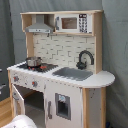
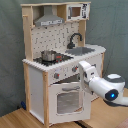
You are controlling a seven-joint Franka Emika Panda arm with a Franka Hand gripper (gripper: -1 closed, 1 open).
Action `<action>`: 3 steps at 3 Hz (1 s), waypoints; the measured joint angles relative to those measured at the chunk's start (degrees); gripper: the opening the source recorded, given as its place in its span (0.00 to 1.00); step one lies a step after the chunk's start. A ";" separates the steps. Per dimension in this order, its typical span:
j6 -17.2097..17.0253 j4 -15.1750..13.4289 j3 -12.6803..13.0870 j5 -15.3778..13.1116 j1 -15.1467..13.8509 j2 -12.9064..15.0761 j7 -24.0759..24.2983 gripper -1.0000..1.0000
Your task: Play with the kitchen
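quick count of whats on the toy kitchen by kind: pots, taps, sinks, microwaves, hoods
pots: 1
taps: 1
sinks: 1
microwaves: 1
hoods: 1
total: 5

Both exterior views face the kitchen (image 1: 60,70) from opposite front corners.

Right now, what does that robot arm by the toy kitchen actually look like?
In the second exterior view the arm is made of smooth, rounded white segments, chunky and tube-like, with darker grey bands at the joints. A small blue light glows on the big rounded joint nearest the camera. No loose cables or readable markings show. Its jaws cannot be made out. In the first exterior view only a blurry white piece shows at the bottom edge.
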 joint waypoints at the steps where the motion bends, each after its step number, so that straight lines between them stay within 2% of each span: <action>1: 0.00 -0.20 -2.61 -0.03 0.77 0.00 -5.72 1.00; 3: 0.01 -0.59 -7.10 -0.04 1.55 0.28 -18.40 1.00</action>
